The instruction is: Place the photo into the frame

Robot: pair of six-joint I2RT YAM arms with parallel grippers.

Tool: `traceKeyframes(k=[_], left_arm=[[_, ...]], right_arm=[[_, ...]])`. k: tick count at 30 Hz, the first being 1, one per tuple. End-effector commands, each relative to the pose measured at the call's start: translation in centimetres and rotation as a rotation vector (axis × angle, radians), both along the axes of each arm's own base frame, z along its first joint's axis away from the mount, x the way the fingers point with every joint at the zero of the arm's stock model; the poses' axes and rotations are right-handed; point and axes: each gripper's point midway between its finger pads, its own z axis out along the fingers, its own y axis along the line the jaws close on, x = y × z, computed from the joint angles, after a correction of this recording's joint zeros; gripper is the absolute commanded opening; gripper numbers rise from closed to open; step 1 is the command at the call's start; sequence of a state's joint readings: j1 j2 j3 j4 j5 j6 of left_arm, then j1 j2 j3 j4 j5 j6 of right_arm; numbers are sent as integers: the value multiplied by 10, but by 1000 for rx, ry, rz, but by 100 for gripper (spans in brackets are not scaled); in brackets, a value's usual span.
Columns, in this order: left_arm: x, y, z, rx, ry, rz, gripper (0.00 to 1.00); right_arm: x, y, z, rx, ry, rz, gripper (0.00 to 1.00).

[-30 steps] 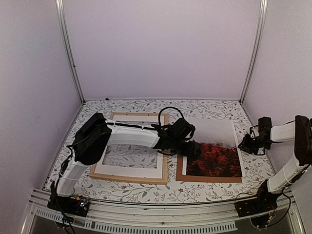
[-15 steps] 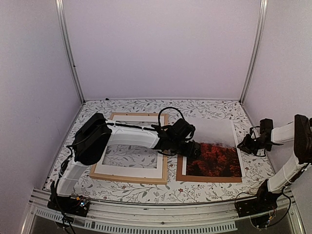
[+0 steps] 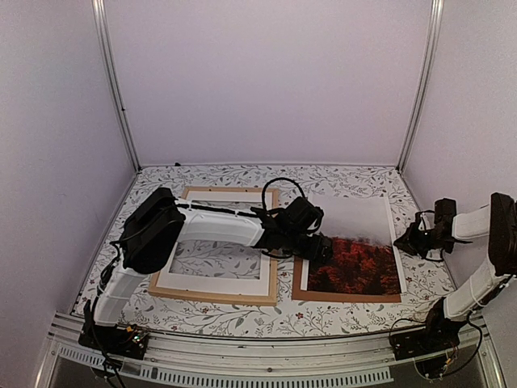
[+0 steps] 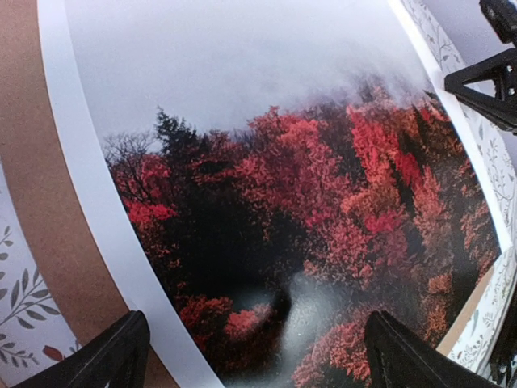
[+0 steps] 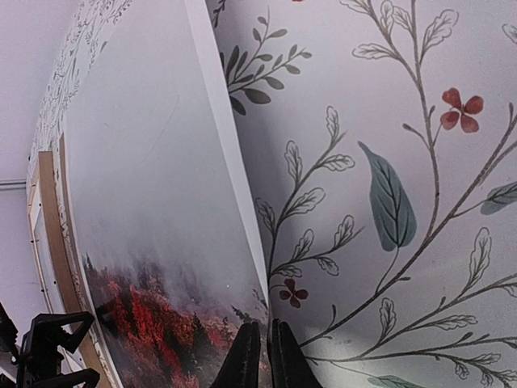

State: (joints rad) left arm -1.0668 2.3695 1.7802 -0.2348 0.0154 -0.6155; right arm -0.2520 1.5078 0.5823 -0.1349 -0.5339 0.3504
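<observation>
The left gripper (image 4: 254, 346), fingers apart, is hovering over the photo (image 4: 307, 202). The right gripper (image 5: 260, 352), fingers together, is pinching its right edge.

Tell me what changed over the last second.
The right claw, pinched on the right edge of the photo, drew slightly to the right, and that edge of the photo followed a little. The left claw stayed open over the photo's left side. The frame and the brown backing board did not move.
</observation>
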Motion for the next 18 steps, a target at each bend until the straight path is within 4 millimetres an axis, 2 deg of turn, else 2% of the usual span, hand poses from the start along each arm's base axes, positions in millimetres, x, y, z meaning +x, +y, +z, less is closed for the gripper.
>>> traceKeyframes(k=[1,11,18], left_arm=[[-13,12,-17,56,40,-4,95],[-12,11,-13,49,37,-1,95],[-12,12,-14,50,36,-3,95]], right_arm=[[-5,9,8,41,-9,33,10],[-6,-17,-5,-105,46,-32,14],[-7,-14,-9,-93,48,-28,15]])
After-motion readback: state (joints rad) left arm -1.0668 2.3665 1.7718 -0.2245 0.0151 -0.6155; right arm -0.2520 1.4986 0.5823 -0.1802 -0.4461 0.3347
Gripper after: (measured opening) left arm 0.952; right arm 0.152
